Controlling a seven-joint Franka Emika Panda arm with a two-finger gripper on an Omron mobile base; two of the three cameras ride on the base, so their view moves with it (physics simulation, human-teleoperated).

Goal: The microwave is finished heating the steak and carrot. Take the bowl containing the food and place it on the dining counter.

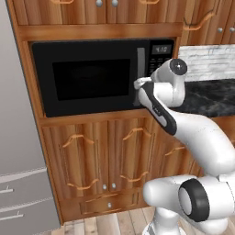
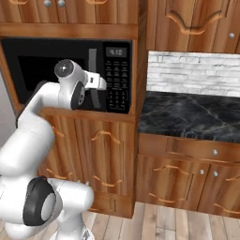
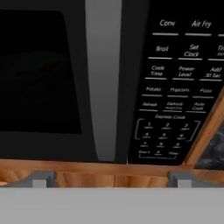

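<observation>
**Hand facing the closed microwave door**

The microwave [image 1: 92, 78] is sitting built into wood cabinets, black, with a dark glass window and its door shut; a black marble countertop [image 2: 187, 115] is lying at its 3 o'clock. The grey door handle [image 3: 103, 78] is running upright between window and keypad [image 3: 175, 87], which is at 3 o'clock of the handle. The hand [image 3: 111, 178] is hovering just in front of the handle's lower end, fingers standing wide apart and gripping nothing. The door is probably stiff and hinged, so the handle is the place to hook and pull. The bowl is presumably waiting inside, hidden behind the glass; it is likely light, rigid and breakable.
</observation>
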